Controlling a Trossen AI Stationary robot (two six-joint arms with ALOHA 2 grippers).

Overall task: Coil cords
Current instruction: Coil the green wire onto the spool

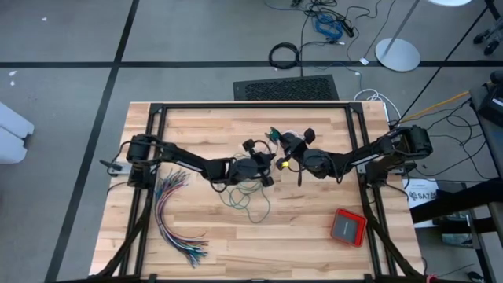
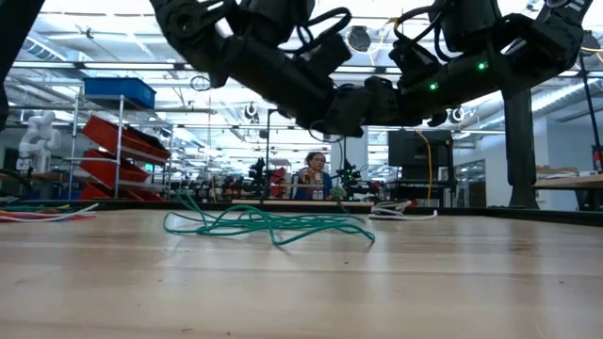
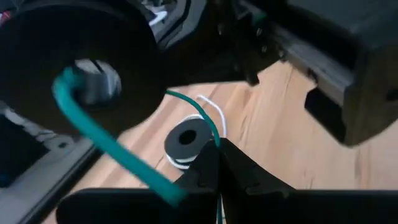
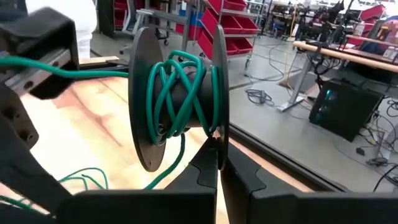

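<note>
The teal-green cord [image 4: 180, 93] is partly wound around a black spool [image 4: 177, 96] held up above the middle of the tabletop [image 1: 251, 236]; the rest of it lies in loose loops [image 2: 268, 224] on the wood below the two arms, and one strand runs up from the spool toward the left arm. The right gripper [image 4: 219, 163] has its jaws closed on the rim of one of the spool's discs. The left gripper [image 3: 217, 158] faces it from just beside, its jaws pressed together around a strand of the same cord. A second, smaller black spool [image 3: 186, 140] with a white cord [image 3: 211, 112] looped at it lies on the wood beneath the right gripper.

The tabletop is pale wood planks inside a black frame. A fanned bundle of many-coloured wires [image 1: 177, 220] lies along its left side, and a red box [image 1: 348, 227] sits near the front right corner, well apart from the cord.

Around the table the floor [image 1: 63, 94] is grey with dark lines. Behind the table lie a dark mat [image 1: 287, 88], a ring of black cable [image 1: 284, 55], a round white lamp base [image 1: 397, 53] and loose cables. At table height the room shows shelves with red bins [image 2: 122, 155], ceiling lights, and a person [image 2: 314, 174] seated far off.
</note>
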